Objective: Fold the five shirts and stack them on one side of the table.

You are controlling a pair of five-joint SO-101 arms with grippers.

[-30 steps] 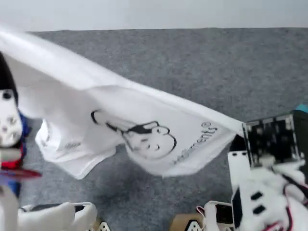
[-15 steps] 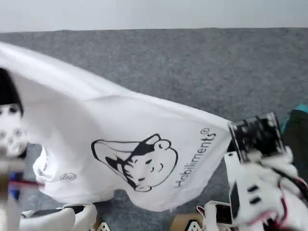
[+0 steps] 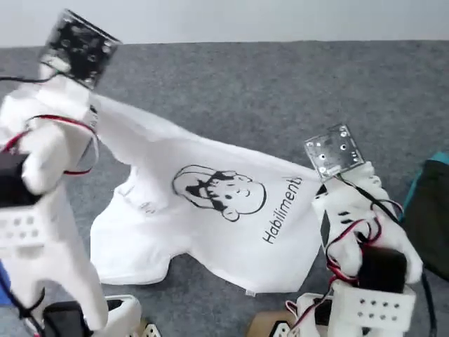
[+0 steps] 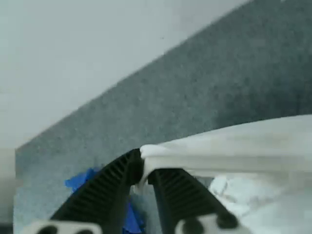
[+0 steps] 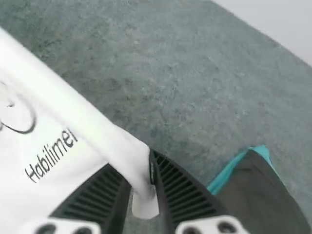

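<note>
A white shirt (image 3: 210,210) with a black cartoon print hangs stretched between the two arms over the grey table (image 3: 280,91); its lower part rests on the table. My left gripper (image 4: 142,168) is shut on the shirt's edge (image 4: 234,146), at the left in the high view (image 3: 95,109). My right gripper (image 5: 140,187) is shut on the opposite edge of the shirt (image 5: 73,131), at the right in the high view (image 3: 319,184). Most of the shirt's back is hidden.
A dark garment with a teal edge (image 3: 431,217) lies at the table's right side, seen too in the right wrist view (image 5: 248,175). Something blue (image 4: 83,180) lies on the table by the left arm. A pale wall (image 3: 224,17) bounds the far edge.
Both arms have swung forward and down with the shirt, so it now spreads lower with the print facing up and its hem on the table. The left arm moved in from the frame's edge.
</note>
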